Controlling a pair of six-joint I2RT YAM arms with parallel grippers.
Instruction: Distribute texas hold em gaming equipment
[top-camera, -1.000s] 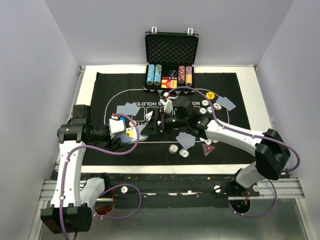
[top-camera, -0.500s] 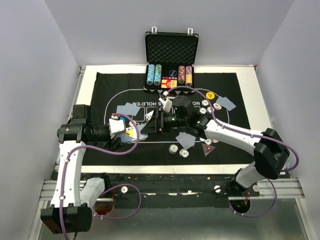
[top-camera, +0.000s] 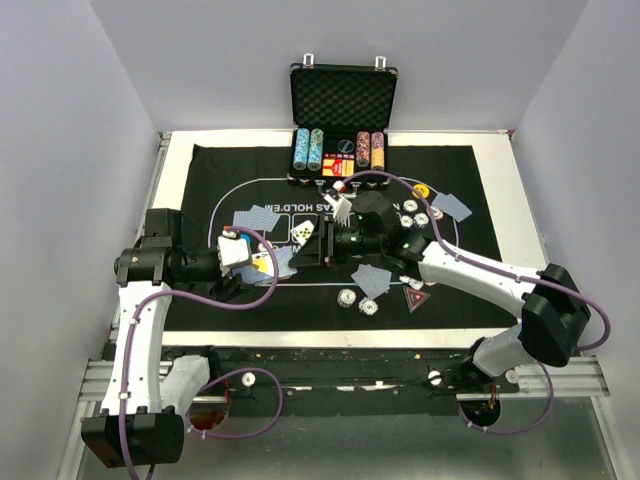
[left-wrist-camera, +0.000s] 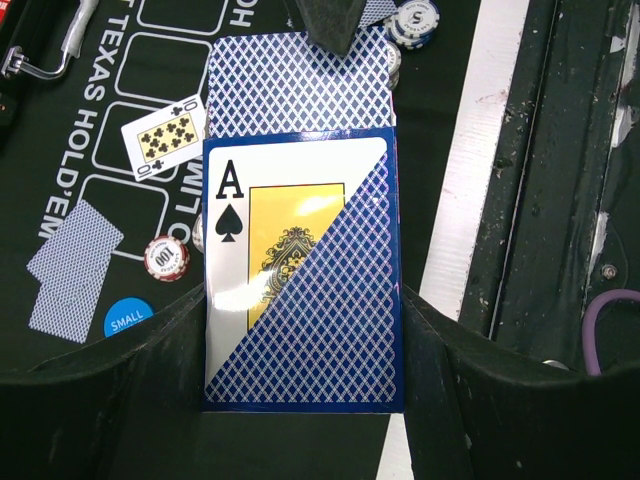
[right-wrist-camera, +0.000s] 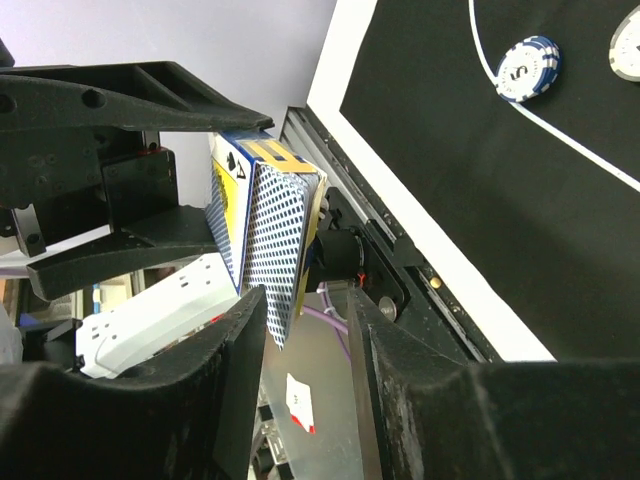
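Observation:
My left gripper (top-camera: 252, 260) is shut on a blue card box (left-wrist-camera: 300, 270) printed with an ace of spades. Blue-backed cards (left-wrist-camera: 300, 90) stick out of its far end. My right gripper (top-camera: 324, 244) is open just right of that box. In the right wrist view the end of the blue-backed deck sticking out of the box is between the spread fingers (right-wrist-camera: 230, 360), close to the left one. A face-up ten of clubs (left-wrist-camera: 165, 135), a 100 chip (left-wrist-camera: 166, 257), a blue SMALL button (left-wrist-camera: 128, 317) and two face-down cards (left-wrist-camera: 72, 265) lie on the mat.
The open black case (top-camera: 343, 100) with chip rows stands at the back. On the mat (top-camera: 460, 280) lie card pairs (top-camera: 258, 217) (top-camera: 372, 279) (top-camera: 452, 206), chips (top-camera: 345, 297) (top-camera: 369, 306), a red triangular marker (top-camera: 414, 297) and a yellow button (top-camera: 421, 191).
My right gripper has shifted and turned slightly beside the held box. The left arm has not moved.

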